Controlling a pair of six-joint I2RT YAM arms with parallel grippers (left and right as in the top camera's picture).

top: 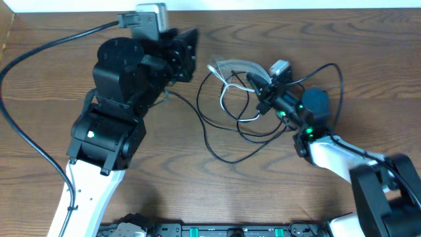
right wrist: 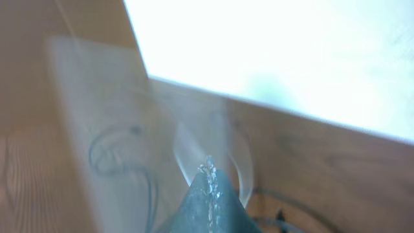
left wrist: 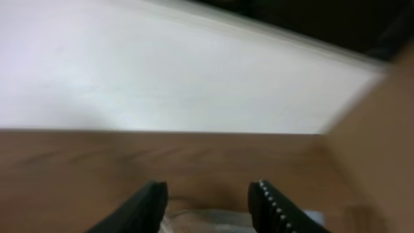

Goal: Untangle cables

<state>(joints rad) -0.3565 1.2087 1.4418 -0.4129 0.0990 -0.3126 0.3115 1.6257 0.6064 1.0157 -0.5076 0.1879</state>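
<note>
You face a robotics lab rig: a wood-grain bench [top: 164, 171] carrying a left arm [top: 112, 99] and right arm [top: 368, 178], a green-lit equipment rail [top: 217, 230] along its near edge, and plain white surface [left wrist: 162, 65] beyond.

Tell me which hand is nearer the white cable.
Right. The right hand is at the loop of the white cable; the left hand stands clear of it, off to its left.

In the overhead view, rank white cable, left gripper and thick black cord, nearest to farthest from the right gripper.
1. white cable, beside the right gripper
2. left gripper, farther left
3. thick black cord, far left edge
</note>
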